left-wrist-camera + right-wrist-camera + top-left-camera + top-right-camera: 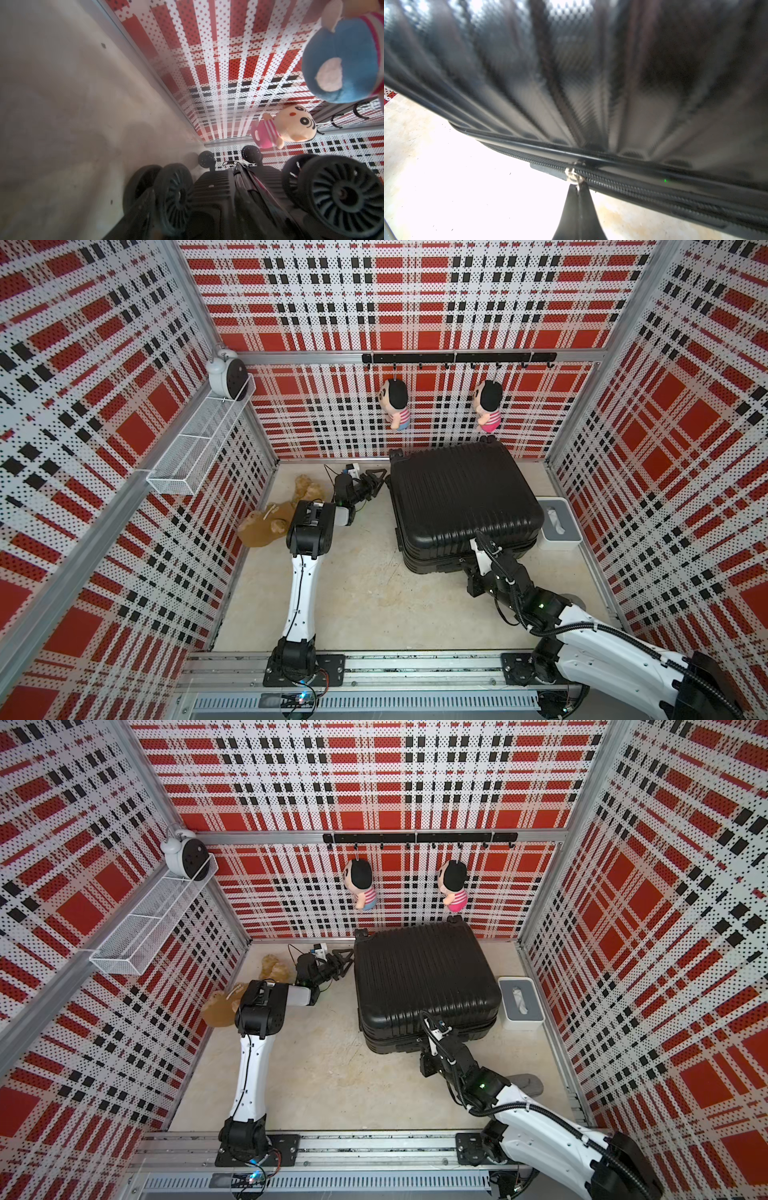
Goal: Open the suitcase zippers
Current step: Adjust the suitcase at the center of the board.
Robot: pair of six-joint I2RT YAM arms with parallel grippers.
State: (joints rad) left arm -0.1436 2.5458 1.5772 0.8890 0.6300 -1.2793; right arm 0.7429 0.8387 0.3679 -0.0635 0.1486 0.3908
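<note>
Closest to me runs the metal rail [374,668] along the front. Beyond it, the right gripper [578,188] reaches to the near edge of the suitcase [461,493]. Its fingers are pinched tight on the small silver pull [572,175] of the zippers [654,188], whose track follows the seam between the shells. That black ribbed case lies flat on the floor [365,593] toward the back right, with its wheels [342,193] at the far end. By its far left corner the left gripper [376,480] hovers near the wheels, fingers parted, holding nothing. A white tissue box [557,526] sits just right of the case. Two dolls [397,404] hang above it, and a brown plush toy [266,522] lies at the far left.
</note>
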